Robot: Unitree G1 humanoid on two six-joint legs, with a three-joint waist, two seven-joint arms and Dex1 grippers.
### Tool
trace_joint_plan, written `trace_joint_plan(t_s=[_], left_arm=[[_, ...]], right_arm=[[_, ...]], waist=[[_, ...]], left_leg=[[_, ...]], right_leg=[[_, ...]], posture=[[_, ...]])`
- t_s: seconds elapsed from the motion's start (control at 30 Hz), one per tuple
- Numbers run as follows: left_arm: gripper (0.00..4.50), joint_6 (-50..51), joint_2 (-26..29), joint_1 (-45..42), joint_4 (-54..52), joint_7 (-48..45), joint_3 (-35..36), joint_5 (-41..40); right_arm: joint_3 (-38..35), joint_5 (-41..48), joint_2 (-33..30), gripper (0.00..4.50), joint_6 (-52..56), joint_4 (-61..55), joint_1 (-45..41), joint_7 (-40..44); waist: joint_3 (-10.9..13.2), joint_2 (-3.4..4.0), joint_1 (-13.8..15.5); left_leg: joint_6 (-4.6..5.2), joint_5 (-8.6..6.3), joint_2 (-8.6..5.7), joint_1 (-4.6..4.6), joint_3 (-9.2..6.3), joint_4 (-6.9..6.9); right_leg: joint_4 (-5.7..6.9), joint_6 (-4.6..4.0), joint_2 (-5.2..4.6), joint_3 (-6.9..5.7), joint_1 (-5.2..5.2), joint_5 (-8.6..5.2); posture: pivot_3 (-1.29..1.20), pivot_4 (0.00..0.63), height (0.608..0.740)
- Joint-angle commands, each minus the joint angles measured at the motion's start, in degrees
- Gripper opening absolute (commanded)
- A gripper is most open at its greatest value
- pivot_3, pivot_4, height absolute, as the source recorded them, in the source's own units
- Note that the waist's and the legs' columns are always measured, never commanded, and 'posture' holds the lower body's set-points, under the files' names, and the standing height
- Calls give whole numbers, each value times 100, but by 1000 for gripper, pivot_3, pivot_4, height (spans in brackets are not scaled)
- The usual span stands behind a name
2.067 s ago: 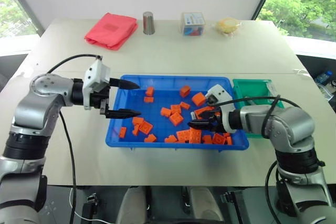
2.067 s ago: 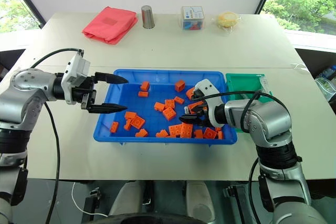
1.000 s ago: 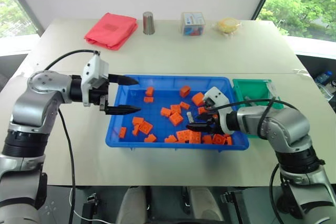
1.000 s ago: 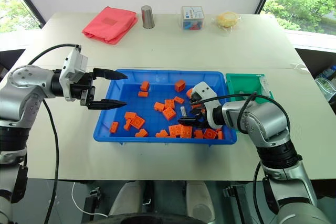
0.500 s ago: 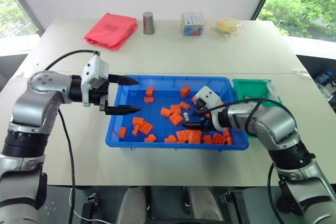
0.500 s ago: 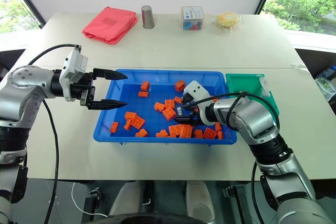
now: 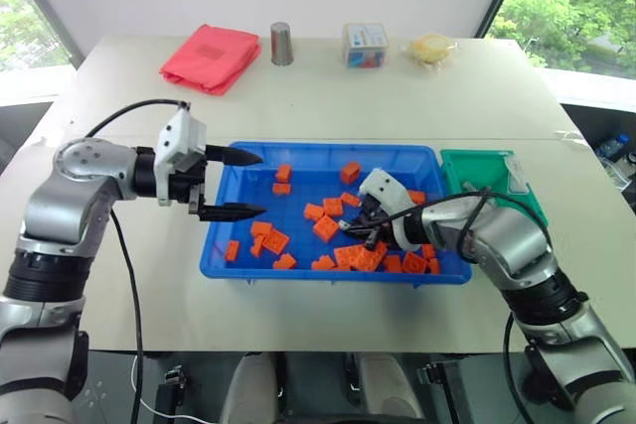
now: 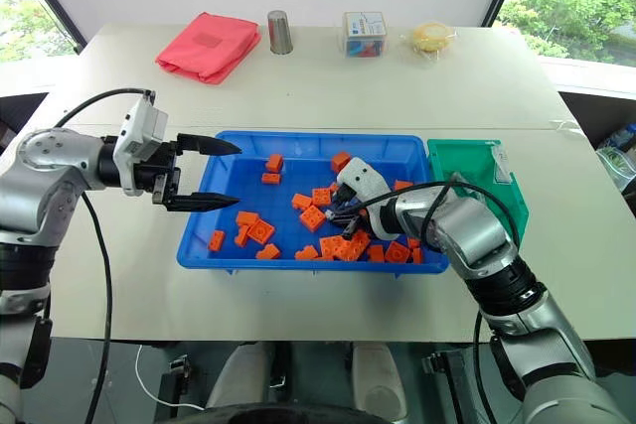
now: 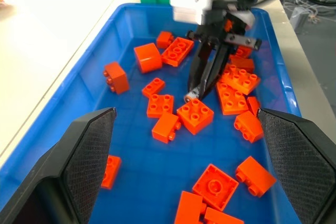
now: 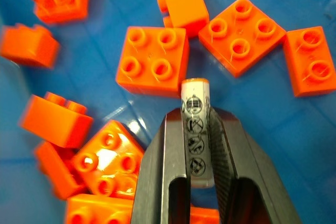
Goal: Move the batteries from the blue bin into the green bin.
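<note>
The blue bin (image 7: 328, 274) sits mid-table, scattered with orange bricks (image 7: 327, 226). My right gripper (image 10: 198, 124) is low inside its right half, shut on a battery (image 10: 195, 98). This silver-grey cylinder lies lengthwise between the fingers, its end poking out just above the bricks. The same grip shows from across the bin: right gripper (image 9: 206, 77), battery tip (image 9: 190, 96). My left gripper (image 7: 260, 184) hovers open over the bin's left end, pointing right, with nothing in it. The green bin (image 7: 479, 172) stands against the blue bin's right side.
Along the table's far edge lie a red cloth (image 7: 211, 55), a metal cup (image 7: 281, 43), a clear box (image 7: 365, 45) and a yellowish bagged item (image 7: 431, 47). Bare table lies to the left of and in front of the blue bin.
My right gripper moved left inside the blue bin, rolled a little and closed on a battery. The left arm stayed put.
</note>
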Motion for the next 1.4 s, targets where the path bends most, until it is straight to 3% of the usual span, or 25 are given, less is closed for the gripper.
trace_joint_plan(t_s=[0.03,0.13,0.33,0.6,0.77,0.87,1.13,1.4], left_arm=[[4500,-27,22,-78,-126,-3,170,-122],[4500,-61,-5,-92,-80,-13,157,-110],[4500,-184,-65,-201,185,-111,83,-19],[4500,-299,-152,-486,641,-241,-23,85],[4500,-353,-176,-674,937,-294,-31,184],[4500,-354,-163,-767,1091,-318,-5,210],[4500,-388,36,-1092,1647,-478,161,280],[4500,-543,488,-1228,2246,-650,330,393]], right_arm=[[-1168,375,99,36,452,-60,-592,-188],[-1893,615,-204,36,796,-99,-768,-159],[-2998,567,-1745,36,816,52,-76,122],[-3495,240,-2243,36,165,232,1043,5],[-3249,-274,-2477,2466,-930,451,1534,121],[-3256,-387,-2700,3926,-1843,661,1773,681],[-3864,-568,-3639,3926,-4975,1799,2779,3562],[-3544,-874,-4079,3926,-6462,4362,1772,4469]], waist=[[0,0,3],[0,0,44],[-1,-2,118],[-1,-2,12],[-1,-1,-1],[-1,-1,11],[0,-2,24],[0,0,-27]], left_leg=[[0,0,0,0,0,0],[0,0,1,-2,0,0],[5,-3,-5,-22,5,-2],[4,-1,-3,-7,3,-1],[4,-1,-3,1,1,-2],[4,-1,-3,0,5,-2],[4,-1,-4,1,10,1],[4,-1,-2,16,18,-2]], right_leg=[[1,0,0,0,0,0],[-1,0,-1,-3,0,0],[-18,-7,-14,-14,-3,-4],[-7,-14,0,-11,0,-8],[-4,1,2,2,0,-1],[-6,2,1,3,1,-1],[-9,8,2,-1,10,-4],[-5,-8,4,2,14,-12]], posture=[[0,150,736],[0,150,736],[0,150,736],[0,150,736],[0,150,736],[0,150,736],[0,150,736],[0,150,736]])
